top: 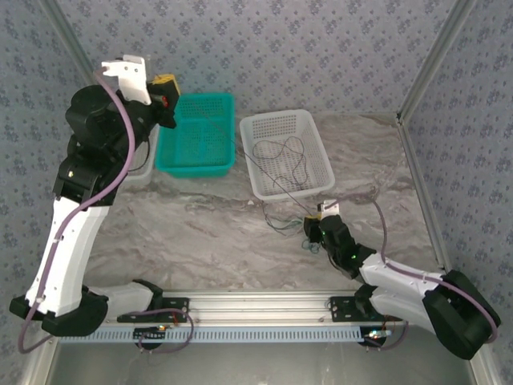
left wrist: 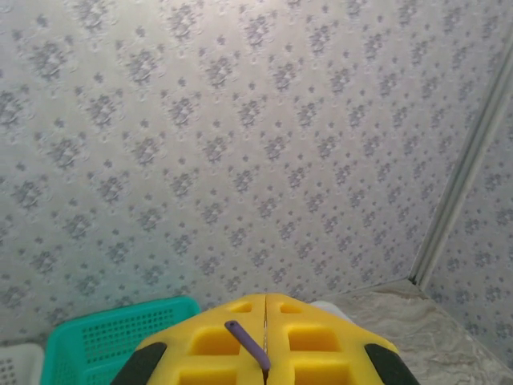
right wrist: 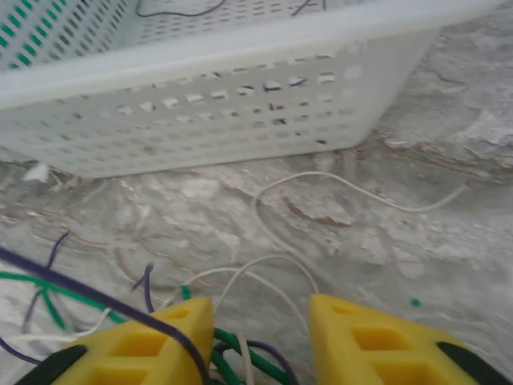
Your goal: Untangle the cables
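Purple strand (left wrist: 244,341) was pinched in the pressed-together left pincer (left wrist: 265,309), left of the white basket (top: 276,114); remaining cables (right wrist: 80,285) were seen knotted before it, straddled by the spread right pincer (right wrist: 260,321).

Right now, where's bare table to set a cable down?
Free: table between green basket, left arm and rail; between white basket and right wall. Crowded: cables before white basket, around right hand; one runs taut to left hand.
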You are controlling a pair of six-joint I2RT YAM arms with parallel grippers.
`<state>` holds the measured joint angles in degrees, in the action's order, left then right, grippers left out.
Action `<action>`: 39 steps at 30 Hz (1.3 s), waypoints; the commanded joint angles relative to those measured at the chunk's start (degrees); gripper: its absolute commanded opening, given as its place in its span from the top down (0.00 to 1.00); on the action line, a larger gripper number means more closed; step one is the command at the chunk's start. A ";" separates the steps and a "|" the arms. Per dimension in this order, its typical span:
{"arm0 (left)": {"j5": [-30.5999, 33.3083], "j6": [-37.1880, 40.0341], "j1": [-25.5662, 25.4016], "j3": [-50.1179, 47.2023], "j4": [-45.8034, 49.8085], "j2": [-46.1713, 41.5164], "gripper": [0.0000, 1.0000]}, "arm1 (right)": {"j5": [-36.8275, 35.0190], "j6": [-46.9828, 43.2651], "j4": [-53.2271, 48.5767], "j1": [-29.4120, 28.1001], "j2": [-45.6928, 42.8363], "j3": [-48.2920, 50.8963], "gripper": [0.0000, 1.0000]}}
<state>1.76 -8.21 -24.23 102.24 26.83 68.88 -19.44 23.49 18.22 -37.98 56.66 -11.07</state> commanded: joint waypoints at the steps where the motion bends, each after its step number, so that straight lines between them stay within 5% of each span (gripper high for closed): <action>1: -1.09 -3.37 1.53 -3.14 -3.67 -3.19 1.00 | -3.01 3.59 -6.86 0.32 -2.51 0.57 0.52; 3: -5.85 -4.64 1.56 -5.01 -5.37 -3.32 1.00 | 3.42 0.06 -5.44 0.13 -5.13 -0.26 0.30; 8: -16.91 -7.48 1.46 -7.03 -7.92 -1.47 1.00 | 15.42 -14.58 -1.00 -3.74 -15.84 -2.20 0.00; 13: -17.69 -8.16 1.38 -7.32 -8.64 -1.03 1.00 | 21.74 -27.40 0.53 -4.12 -15.58 -9.33 0.00; 20: -17.04 -8.28 1.40 -7.10 -8.97 -1.21 1.00 | 25.98 -33.59 12.35 -0.89 7.40 -21.01 0.00; 25: -15.29 -6.69 1.38 -6.37 -7.15 -1.81 1.00 | 31.92 -29.34 15.66 1.62 21.20 -25.81 0.20; 30: -10.50 -4.69 1.38 -7.03 -4.59 -2.53 1.00 | 29.24 -25.01 19.01 1.80 19.62 -24.08 1.00; 39: -8.31 -6.81 1.46 -12.20 -3.09 6.15 1.00 | 54.06 -12.89 -0.55 2.96 7.41 -37.46 1.00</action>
<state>-6.68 -13.67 -22.87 92.75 22.46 70.85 23.79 4.16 23.83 -35.35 65.98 -42.37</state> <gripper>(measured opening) 0.043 0.070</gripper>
